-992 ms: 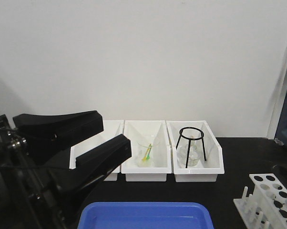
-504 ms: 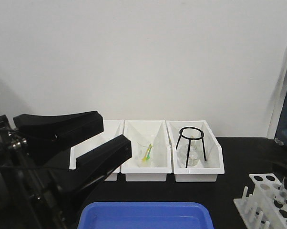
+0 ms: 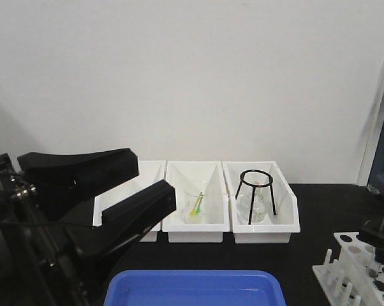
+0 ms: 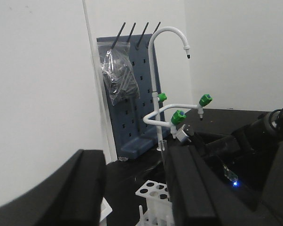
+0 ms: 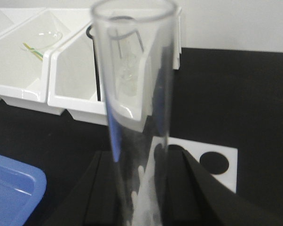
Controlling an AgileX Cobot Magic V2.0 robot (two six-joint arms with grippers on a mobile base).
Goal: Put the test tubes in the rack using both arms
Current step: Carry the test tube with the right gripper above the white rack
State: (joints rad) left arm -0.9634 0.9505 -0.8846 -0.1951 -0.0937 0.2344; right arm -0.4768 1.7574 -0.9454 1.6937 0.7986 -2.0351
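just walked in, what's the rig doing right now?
The right gripper is shut on a test tube, holding it upright over the rack. I can't tell whether the tube's bottom has entered a hole. The left gripper hangs open and empty on the other side of the bench. The white bins and the blue tray are untouched.

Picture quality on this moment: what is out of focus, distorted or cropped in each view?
Right wrist view: the test tube sits too close, soft-edged, its glass warping the white bin behind. Left wrist view: the left gripper's fingers are dark unfocused masses, while the faucet is crisp. Front view: flat even light, the rack cropped at the frame edge.
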